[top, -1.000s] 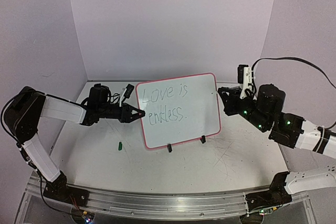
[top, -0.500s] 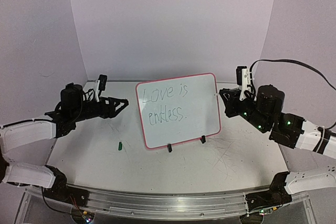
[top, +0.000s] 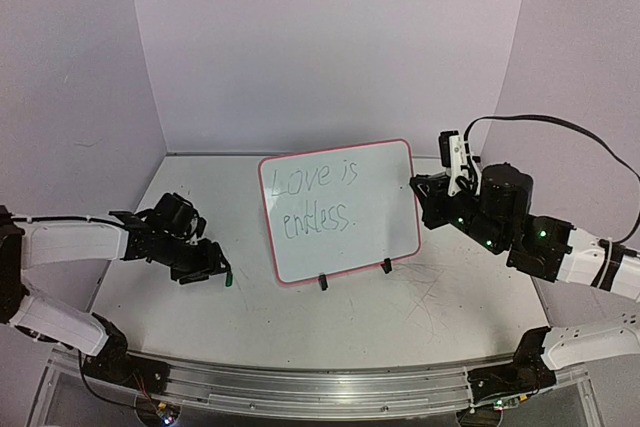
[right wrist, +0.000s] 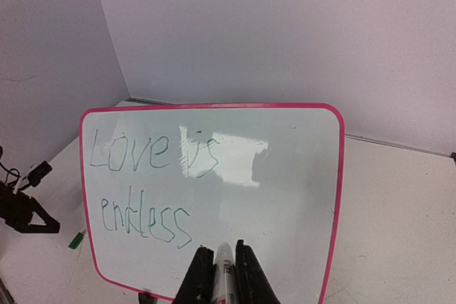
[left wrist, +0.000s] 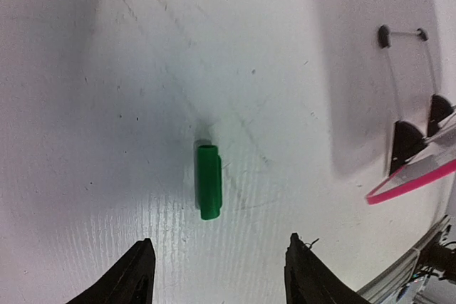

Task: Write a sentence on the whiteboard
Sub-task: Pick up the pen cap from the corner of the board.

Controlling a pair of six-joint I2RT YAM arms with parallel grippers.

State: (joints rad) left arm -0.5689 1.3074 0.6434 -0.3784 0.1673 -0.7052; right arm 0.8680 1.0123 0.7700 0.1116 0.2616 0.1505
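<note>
The whiteboard (top: 385, 202) stands upright mid-table in its pink frame; the right wrist view fills with its face (right wrist: 285, 197). The sentence (top: 315, 197) in thin green script reads "Love is endless" (right wrist: 142, 183) over two lines. My right gripper (top: 420, 190) (right wrist: 220, 250) is shut on a white marker (right wrist: 224, 267) whose tip points at the board's lower part, right of the writing; I cannot tell whether it touches. Low over the table left of the board, my left gripper (top: 213, 269) (left wrist: 219, 241) stands open. A green marker cap (left wrist: 209, 181) (top: 228, 277) lies just ahead of its fingers.
Two black clip feet (top: 323, 282) (left wrist: 406, 140) prop the board. Lilac walls close in the back and both sides. A metal rail (top: 300, 387) runs along the near edge. The right arm's cable (top: 560, 122) loops above it.
The left arm swung away from the board's left edge and dropped low over the green cap, its jaws wider open than before. The right gripper with the marker shifted slightly left.
</note>
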